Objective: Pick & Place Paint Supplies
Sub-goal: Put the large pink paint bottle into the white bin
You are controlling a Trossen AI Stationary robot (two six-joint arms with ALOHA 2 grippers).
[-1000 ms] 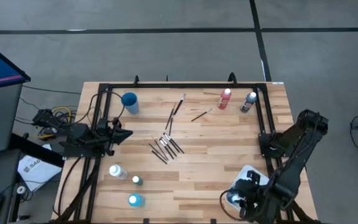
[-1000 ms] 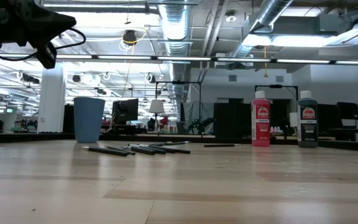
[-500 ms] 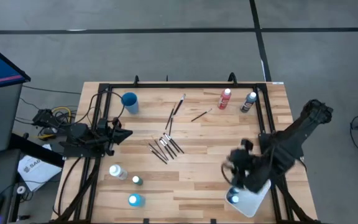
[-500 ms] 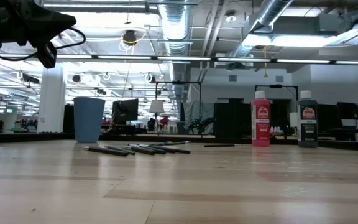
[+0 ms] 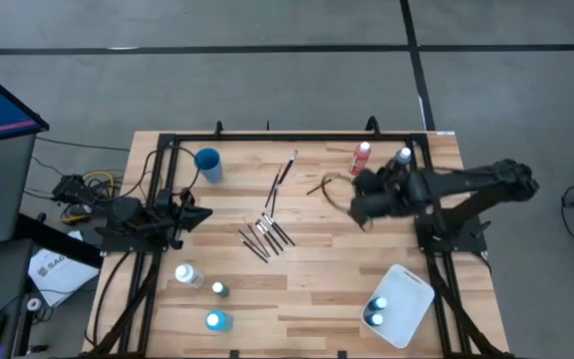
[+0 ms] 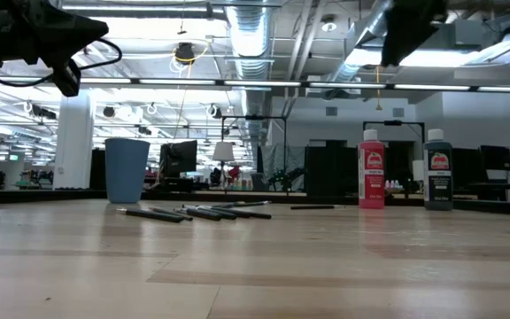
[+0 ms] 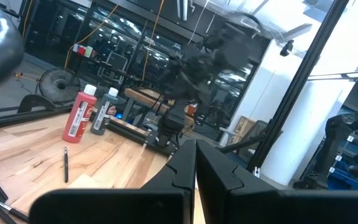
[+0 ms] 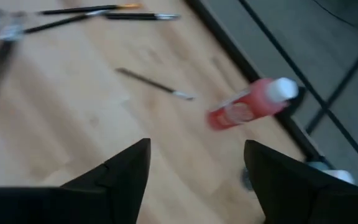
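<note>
High view: we see the right gripper (image 5: 359,202) spread and empty over the far right of the table (image 5: 317,274), near the red bottle (image 5: 361,157) and dark bottle (image 5: 401,162). Brushes (image 5: 265,234) lie mid-table. Two bottles sit in the white tray (image 5: 408,286). The left gripper (image 5: 199,214) waits pressed together at left.

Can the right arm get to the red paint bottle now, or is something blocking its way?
Probably yes. The right gripper is open and empty, hovering near the red paint bottle, which stands upright. Only the dark bottle stands beside it, apart, and a lone brush lies nearby on the table.
</note>
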